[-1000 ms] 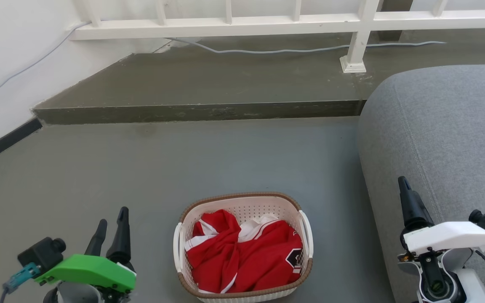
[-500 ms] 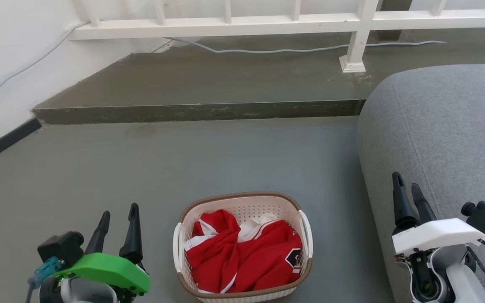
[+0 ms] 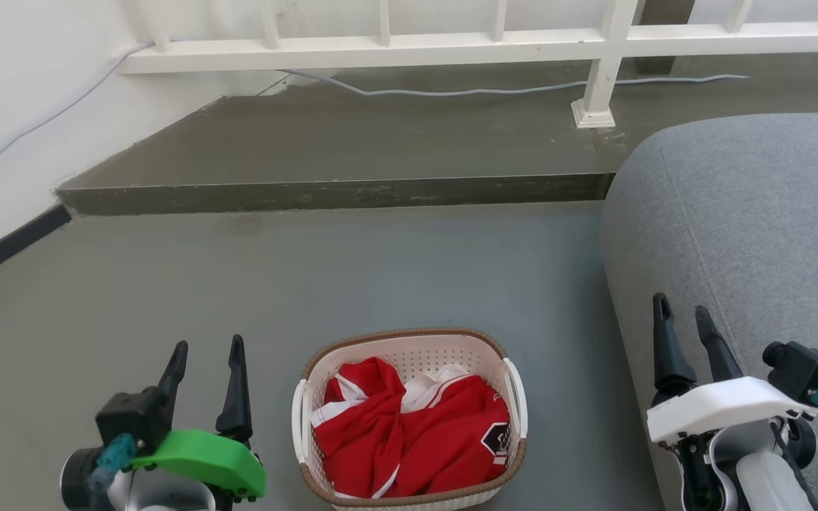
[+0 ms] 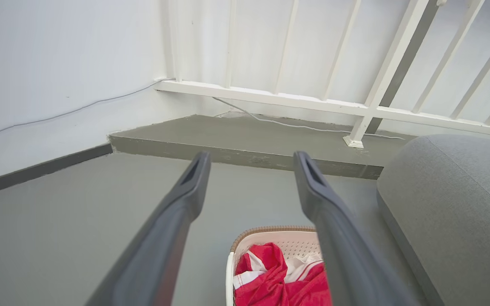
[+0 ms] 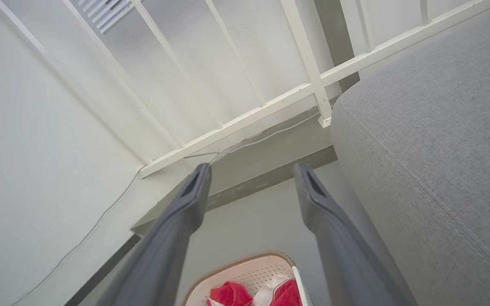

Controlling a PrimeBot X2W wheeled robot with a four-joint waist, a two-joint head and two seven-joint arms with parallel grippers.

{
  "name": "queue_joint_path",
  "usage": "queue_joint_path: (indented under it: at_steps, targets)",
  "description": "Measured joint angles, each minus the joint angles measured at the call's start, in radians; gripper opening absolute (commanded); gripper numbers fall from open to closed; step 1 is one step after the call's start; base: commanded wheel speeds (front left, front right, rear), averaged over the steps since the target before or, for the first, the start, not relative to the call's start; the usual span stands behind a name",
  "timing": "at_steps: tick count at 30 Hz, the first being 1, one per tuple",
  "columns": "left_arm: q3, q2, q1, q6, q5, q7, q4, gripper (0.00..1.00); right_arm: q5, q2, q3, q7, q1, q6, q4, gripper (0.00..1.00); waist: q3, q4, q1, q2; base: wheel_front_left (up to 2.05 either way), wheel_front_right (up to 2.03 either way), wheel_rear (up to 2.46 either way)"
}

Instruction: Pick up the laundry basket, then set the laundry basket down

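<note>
A: Where is the laundry basket (image 3: 420, 349)?
B: It stands on the grey floor (image 3: 380, 270) between the two tools, touching neither. A red and white garment (image 3: 416, 440) lies in it.
A: And the tools?
B: The left tool (image 3: 209, 343), on the basket's left, has its fingers apart and holds nothing. The right tool (image 3: 680, 305), by the grey sofa (image 3: 750, 227), is also spread and empty.

Laundry basket (image 3: 409, 331): floor and most of the inner wall are hidden under the red-and-white garment (image 3: 416, 440). Near wall runs off the head view's bottom edge. Garment's black patch is too small to read.
Left wrist view: basket (image 4: 283, 240) cut by the bottom edge, right side behind a left gripper (image 4: 251, 159) finger.
Right wrist view: basket (image 5: 249, 272) also cut at the bottom.
Grey sofa (image 3: 750, 234) is clipped at right.
</note>
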State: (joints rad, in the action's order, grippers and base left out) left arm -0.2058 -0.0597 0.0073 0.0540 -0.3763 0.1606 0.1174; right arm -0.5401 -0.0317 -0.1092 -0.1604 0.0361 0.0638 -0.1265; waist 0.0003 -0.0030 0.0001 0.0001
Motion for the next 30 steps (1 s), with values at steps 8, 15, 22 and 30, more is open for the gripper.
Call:
queue_joint_path:
  at_steps: [8, 15, 22, 30]
  targets:
    - [-0.025, -0.002, 0.02, 0.018, 0.118, 0.027, -0.022, 1.0, 0.111, -0.001, -0.026, -0.026, 0.016, 0.018, 0.021, 1.0, -0.004, 0.0, 0.0, 0.0, 0.0, 0.0, 0.0]
    - [-0.047, -0.006, 0.024, 0.035, 0.231, 0.052, -0.034, 1.0, 0.204, -0.003, -0.048, -0.052, 0.018, 0.035, 0.042, 1.0, -0.004, 0.0, 0.0, 0.0, 0.0, 0.0, 0.0]
    - [-0.063, -0.006, 0.039, 0.045, 0.309, 0.076, -0.039, 1.0, 0.301, -0.004, -0.068, -0.075, 0.022, 0.053, 0.062, 1.0, -0.002, 0.0, 0.0, 0.0, 0.0, 0.0, 0.0]
    - [-0.081, -0.006, 0.04, 0.061, 0.363, 0.091, -0.043, 1.0, 0.358, -0.006, -0.084, -0.091, 0.031, 0.061, 0.076, 1.0, 0.002, -0.001, 0.0, 0.0, 0.0, 0.0, 0.0]
